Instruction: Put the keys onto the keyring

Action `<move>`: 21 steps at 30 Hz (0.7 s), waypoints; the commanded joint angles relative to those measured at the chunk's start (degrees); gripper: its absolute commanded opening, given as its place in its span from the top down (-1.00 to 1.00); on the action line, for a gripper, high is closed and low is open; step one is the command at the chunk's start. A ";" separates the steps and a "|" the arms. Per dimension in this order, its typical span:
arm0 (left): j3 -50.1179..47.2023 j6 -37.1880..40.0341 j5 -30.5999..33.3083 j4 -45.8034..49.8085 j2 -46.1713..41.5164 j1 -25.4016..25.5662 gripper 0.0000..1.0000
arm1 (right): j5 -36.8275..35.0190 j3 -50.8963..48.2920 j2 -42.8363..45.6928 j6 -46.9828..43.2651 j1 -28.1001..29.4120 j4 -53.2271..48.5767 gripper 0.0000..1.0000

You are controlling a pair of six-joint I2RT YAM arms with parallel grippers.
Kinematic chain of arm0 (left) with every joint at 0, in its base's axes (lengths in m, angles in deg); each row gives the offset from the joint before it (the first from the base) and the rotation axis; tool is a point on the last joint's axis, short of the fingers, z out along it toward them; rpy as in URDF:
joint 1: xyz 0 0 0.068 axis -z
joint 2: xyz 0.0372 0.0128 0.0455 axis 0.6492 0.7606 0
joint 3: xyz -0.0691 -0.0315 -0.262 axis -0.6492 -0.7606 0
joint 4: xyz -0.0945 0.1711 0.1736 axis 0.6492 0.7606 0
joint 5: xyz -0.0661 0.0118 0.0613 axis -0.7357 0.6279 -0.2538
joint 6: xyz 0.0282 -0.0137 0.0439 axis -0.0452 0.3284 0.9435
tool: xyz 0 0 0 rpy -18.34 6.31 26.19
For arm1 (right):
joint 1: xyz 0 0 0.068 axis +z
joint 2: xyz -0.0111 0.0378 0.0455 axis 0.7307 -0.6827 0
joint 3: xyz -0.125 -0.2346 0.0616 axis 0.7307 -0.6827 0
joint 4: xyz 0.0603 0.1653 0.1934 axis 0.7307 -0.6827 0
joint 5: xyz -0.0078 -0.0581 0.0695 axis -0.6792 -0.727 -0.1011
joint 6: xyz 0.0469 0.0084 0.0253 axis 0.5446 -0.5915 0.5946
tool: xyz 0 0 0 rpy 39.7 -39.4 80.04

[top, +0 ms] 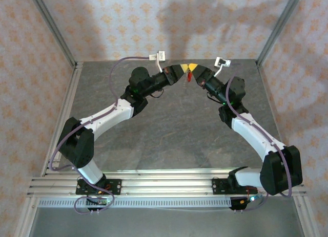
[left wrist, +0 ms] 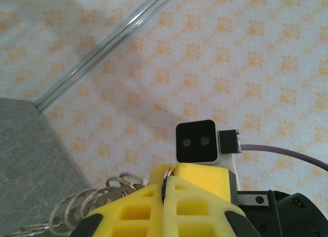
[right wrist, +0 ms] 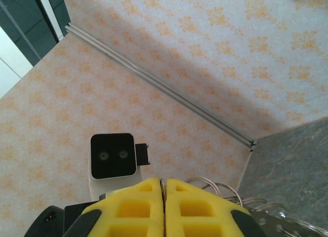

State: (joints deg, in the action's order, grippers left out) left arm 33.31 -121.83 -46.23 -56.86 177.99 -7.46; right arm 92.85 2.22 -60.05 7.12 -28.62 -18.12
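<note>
Meeting tip to tip at upper centre of the top view: left gripper and right gripper.
The left gripper pinches the keyring, likely to steady it. The right gripper is pressed together, on what I cannot tell. The red key hangs between them.

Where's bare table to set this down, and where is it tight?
The widest bare table lies between the left arm and right arm, beyond the near rail. The far left corner, outside the left arm, is also free. It is crowded at the far middle, where the left hand and right hand meet by the red key.
</note>
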 commanded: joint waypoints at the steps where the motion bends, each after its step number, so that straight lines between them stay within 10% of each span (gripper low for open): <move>1: 2.37 0.19 0.10 -2.87 -0.67 0.65 1.00 | 1.29 -0.59 0.94 -0.43 0.22 2.56 1.00; 7: 3.91 2.86 -0.28 1.22 -1.19 0.60 0.98 | 0.71 0.22 1.18 -2.49 0.28 -0.23 1.00; 13: 6.47 11.42 -0.27 12.80 -4.99 -1.08 0.12 | 3.44 4.28 0.04 -5.63 -1.13 -7.04 1.00; 21: 10.06 14.65 -8.60 20.11 -5.14 -7.82 -0.11 | 13.79 9.88 -4.83 -4.03 -5.83 -8.87 1.00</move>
State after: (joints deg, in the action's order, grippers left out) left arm 40.79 -109.87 -49.75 -39.51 173.67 -13.23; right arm 100.67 8.76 -63.92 3.08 -33.30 -27.47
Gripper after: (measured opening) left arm 0.550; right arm 0.043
